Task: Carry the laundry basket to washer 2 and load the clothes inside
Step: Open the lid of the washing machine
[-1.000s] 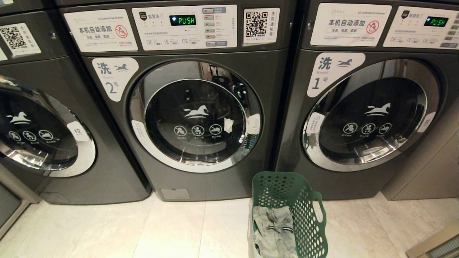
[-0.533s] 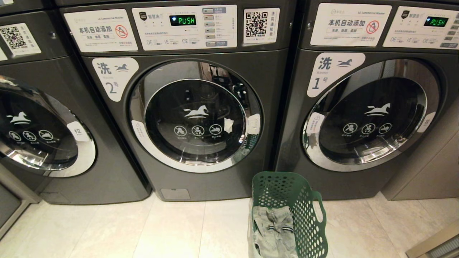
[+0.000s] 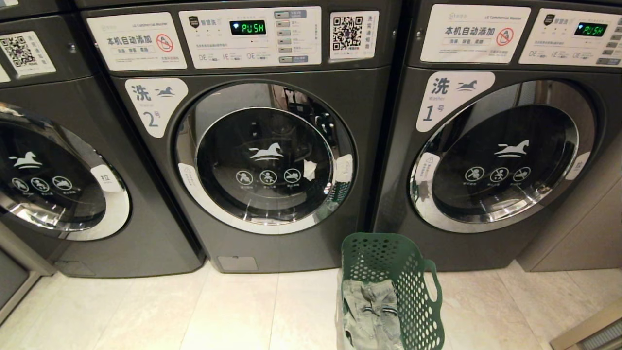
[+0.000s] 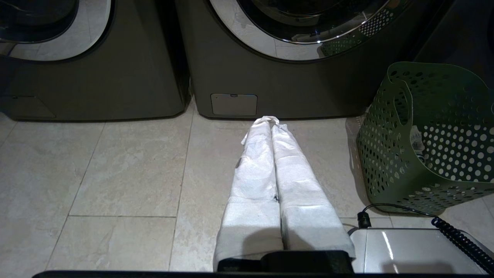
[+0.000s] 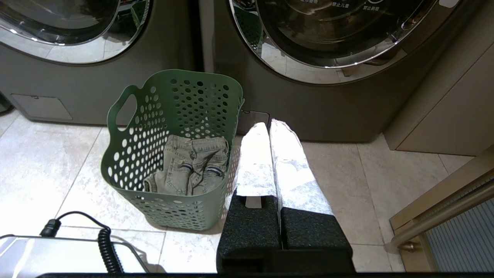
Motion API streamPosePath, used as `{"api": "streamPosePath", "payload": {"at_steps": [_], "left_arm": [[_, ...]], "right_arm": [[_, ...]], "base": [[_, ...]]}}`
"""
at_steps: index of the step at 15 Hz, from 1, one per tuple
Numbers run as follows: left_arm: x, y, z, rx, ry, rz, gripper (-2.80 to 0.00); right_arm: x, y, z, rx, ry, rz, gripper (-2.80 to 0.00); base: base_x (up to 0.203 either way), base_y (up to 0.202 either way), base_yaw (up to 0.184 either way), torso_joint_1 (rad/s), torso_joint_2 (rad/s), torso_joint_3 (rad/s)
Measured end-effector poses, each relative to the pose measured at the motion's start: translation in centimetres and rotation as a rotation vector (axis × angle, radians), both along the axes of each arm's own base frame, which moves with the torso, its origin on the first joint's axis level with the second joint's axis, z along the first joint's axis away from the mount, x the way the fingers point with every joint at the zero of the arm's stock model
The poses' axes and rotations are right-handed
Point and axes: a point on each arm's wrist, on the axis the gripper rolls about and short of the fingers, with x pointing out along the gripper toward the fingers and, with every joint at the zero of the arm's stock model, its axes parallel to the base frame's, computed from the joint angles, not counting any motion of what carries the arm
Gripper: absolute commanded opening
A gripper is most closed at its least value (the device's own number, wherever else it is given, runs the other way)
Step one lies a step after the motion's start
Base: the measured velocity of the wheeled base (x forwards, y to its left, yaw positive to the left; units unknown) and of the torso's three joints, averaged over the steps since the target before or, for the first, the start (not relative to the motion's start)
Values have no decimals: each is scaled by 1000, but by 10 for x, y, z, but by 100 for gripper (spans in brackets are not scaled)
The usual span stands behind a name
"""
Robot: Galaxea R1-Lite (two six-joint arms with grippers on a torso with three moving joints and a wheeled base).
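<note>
Laundry basket (image 3: pixel 393 291) stands on the floor at five o'clock of washer 2 (image 3: pixel 265 155), jeans (image 3: pixel 369 308) inside. Left end effector (image 4: pixel 270 123) and right end effector (image 5: pixel 266 125) are closed, empty. Washer 2's closed door could block loading; a one-handle lift might tip the basket.

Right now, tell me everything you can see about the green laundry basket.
The green laundry basket looks like flexible plastic, its walls perforated with round holes and a cut-out handle in the rim. It stands upright on the tiled floor, close to the bases of washer 2 and washer 1. Inside lies a crumpled pair of light jeans. No gripper touches it.
</note>
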Motion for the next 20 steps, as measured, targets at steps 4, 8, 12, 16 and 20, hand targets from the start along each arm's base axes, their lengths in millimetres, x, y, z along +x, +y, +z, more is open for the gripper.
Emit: {"api": "streamPosePath", "payload": {"at_steps": [4, 8, 12, 16, 20], "left_arm": [[0, 0, 0, 1, 0, -1, -280], [0, 0, 0, 2, 0, 0, -280], [0, 0, 0, 3, 0, -1, -280], [0, 0, 0, 3, 0, -1, -280], [0, 0, 0, 2, 0, -1, -280]], "right_arm": [[0, 0, 0, 0, 0, 0, -280], [0, 0, 0, 1, 0, 0, -280], [0, 0, 0, 4, 0, 0, -280], [0, 0, 0, 6, 0, 0, -280], [0, 0, 0, 6, 0, 0, -280]], "base": [[0, 0, 0, 0, 0, 0], [0, 0, 0, 0, 0, 0], [1, -144, -3, 1, 7, 3], [0, -195, 0, 0, 1, 4], [0, -194, 1, 3, 1, 4]]}}
